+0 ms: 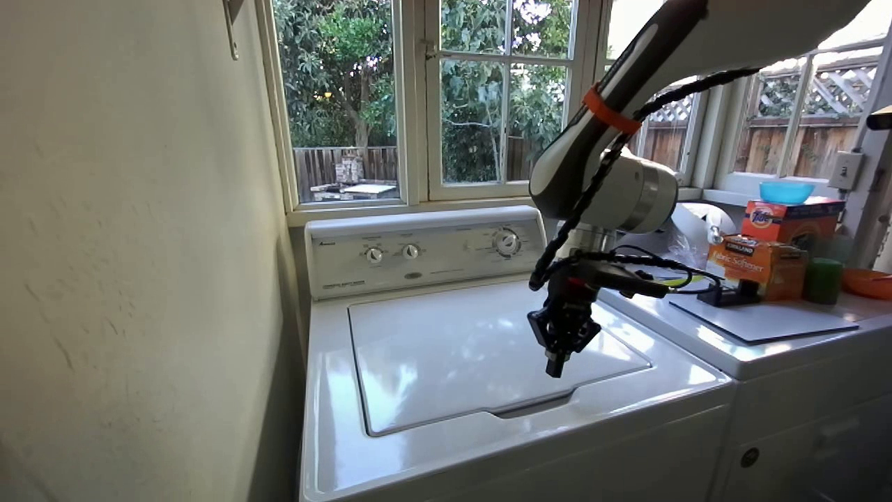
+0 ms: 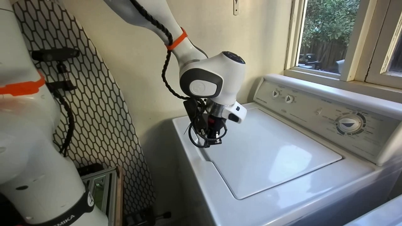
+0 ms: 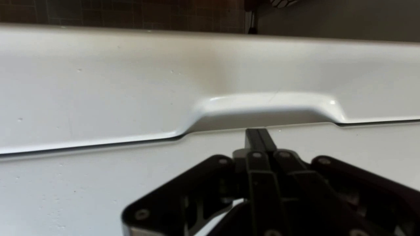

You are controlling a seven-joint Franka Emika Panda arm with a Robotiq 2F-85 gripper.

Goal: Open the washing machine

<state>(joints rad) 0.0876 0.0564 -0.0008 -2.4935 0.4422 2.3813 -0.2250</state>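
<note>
In an exterior view: raised, mid-range, from near left, facing far across the large white top-loading washing machine [image 1: 460, 362] to a white-framed window [image 1: 474, 118]. In an exterior view: raised, mid-range, from near right, facing left to a cream-painted wall [image 2: 144, 91]; square white lid [image 2: 267, 150] and pale knob panel [image 1: 439, 258] shared in both exterior views. Wrist view: close above the lid's near edge, facing down.

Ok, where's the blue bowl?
In an exterior view, the blue bowl sits at the picture's right, on top of the orange Tide box and left of the light switch.
</note>
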